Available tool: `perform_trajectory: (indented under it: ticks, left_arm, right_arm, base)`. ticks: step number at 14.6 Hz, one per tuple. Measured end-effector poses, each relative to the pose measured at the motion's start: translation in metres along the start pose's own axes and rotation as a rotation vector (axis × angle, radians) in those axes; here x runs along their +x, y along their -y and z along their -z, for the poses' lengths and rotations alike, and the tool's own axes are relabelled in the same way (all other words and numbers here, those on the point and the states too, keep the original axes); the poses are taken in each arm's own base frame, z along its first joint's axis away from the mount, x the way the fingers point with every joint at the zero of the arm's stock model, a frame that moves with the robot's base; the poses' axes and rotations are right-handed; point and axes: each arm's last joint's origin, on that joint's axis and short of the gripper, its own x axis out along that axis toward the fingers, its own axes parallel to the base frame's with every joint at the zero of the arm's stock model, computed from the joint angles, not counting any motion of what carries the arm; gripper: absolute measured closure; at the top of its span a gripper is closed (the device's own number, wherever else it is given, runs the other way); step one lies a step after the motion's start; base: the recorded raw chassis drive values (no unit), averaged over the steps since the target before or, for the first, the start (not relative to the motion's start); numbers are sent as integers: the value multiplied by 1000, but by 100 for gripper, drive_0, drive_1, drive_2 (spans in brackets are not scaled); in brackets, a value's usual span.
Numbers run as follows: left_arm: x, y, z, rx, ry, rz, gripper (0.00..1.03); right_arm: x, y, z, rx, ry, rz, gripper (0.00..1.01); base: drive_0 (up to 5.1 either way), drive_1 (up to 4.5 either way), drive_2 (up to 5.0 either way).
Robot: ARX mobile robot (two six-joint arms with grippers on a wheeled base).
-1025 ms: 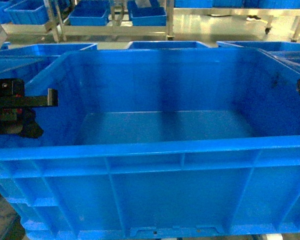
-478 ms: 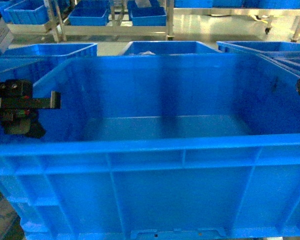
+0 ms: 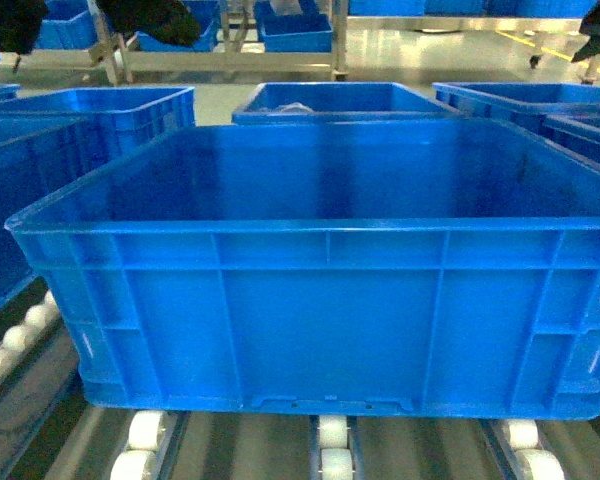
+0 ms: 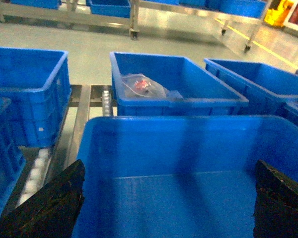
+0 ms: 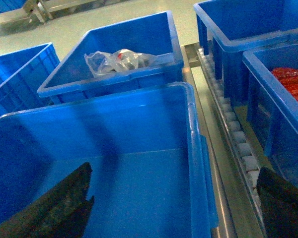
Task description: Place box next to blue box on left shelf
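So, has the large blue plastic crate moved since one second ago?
Yes. The large blue plastic crate sits lower and farther away, uncovering the white roller wheels.

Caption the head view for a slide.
Empty blue box resting on the left shelf rollers, more blue crates behind.

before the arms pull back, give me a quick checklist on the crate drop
1. Box seated on the left shelf rollers: ok; its base rests across the white wheels in the head view.
2. Box level: ok; the rim looks even.
3. Left end effector free of the box: ok; fingers spread wide, nothing between them.
4. Right end effector free: ok; also open and above the box.
5. Beside a blue box: ok; a neighbouring crate sits on its left. Whether they touch: cannot tell.
6. Box interior empty: ok; only the crate behind holds a plastic bag.
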Motion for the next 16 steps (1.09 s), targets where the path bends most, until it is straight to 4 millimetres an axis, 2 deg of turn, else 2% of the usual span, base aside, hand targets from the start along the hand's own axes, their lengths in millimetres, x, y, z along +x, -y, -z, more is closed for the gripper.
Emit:
perform_trajectory:
  ticks: [1, 3, 4, 5, 6, 8, 11, 12, 16]
  left_arm:
    - [-1, 0, -1, -2, 5, -14, 5]
    - [-1, 0, 0, -1, -3, -15, 5]
    - [-3, -1, -1, 18, 74, -62, 10]
    - [-10, -6, 2, 45, 126, -134, 19]
    - [-25, -16, 13, 75, 138, -178, 30]
    - [-53, -36, 35, 103, 121, -224, 55]
    - [-85, -48, 57, 111, 119, -207, 94]
    - [-93, -52, 62, 110, 118, -215, 102]
    - [-119, -59, 78, 111, 114, -210, 101]
  right_arm:
    - [0, 0, 0, -2, -6, 2, 1]
    - [3, 2, 6, -5, -31, 10, 3]
    - [3, 2, 5, -18, 30, 8, 5]
    - [-1, 5, 10, -79, 184, 7, 15]
    - [-10, 10, 24, -134, 241, 2, 24]
    - [-39, 25, 49, -205, 325, 15, 52]
    - [-68, 38, 73, -225, 326, 19, 88]
    - [-75, 42, 82, -229, 314, 23, 99]
    - [-101, 58, 98, -231, 323, 29, 100]
  base:
    - [0, 0, 0]
    - [0, 0, 0]
    - [0, 0, 0]
    - [0, 0, 0]
    - [0, 0, 0]
    - [0, 0, 0]
    - [0, 0, 0]
    - [0, 0, 0]
    - [0, 0, 0]
